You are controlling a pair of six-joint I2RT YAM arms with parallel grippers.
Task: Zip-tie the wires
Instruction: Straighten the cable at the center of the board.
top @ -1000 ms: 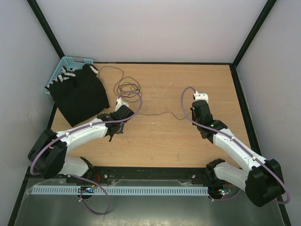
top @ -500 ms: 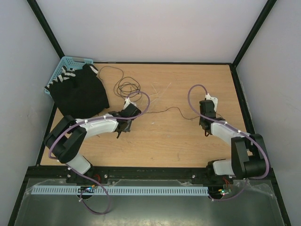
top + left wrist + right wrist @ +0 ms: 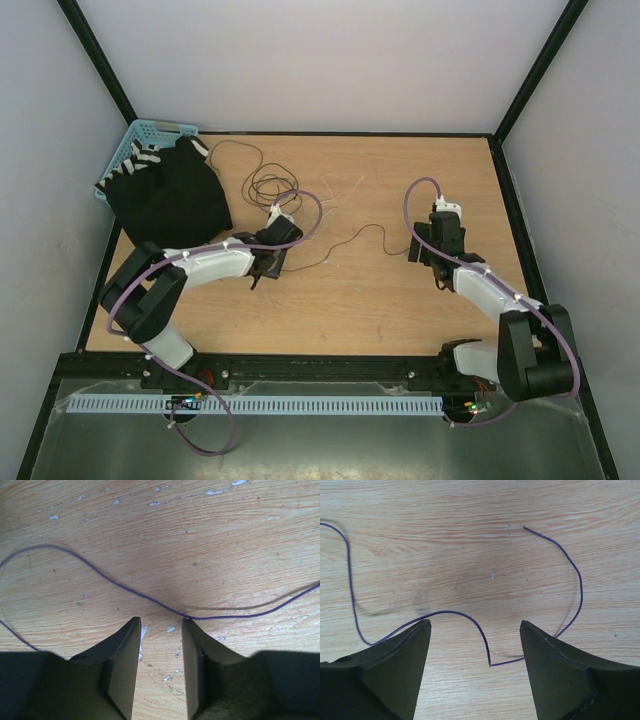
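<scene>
The left pincer [image 3: 161, 622] is released and only partly open. There is a narrow gap between its two dark, wedge-shaped fingers [image 3: 122, 650] and nothing in it. One of the wires [image 3: 145, 596] runs across the wood just past the tips; no contact shows. The right pincer [image 3: 475, 625] is spread wide and grips nothing either. A strand snakes over the wood between its fingers [image 3: 405, 655] and passes close under both tips, but whether it brushes them cannot be told. Its cut end curls away beyond them.

Seen from above, that strand lies in a wavy line across the middle of the table [image 3: 400, 300], reaching from one arm to the other. The other wires sit in loose round loops toward the back, left of centre. Beside them a black cloth [image 3: 170, 200] hangs partly over a light-blue basket [image 3: 140, 132] in the corner. Plain white walls [image 3: 330, 60] close the space, with black posts [image 3: 95, 60] at the edges.

The tabletop is pale wood with a fine grain and small white flecks. The wires are hair-thin and dark purple. Thicker purple cables [image 3: 310, 205] arch over the white arms.
</scene>
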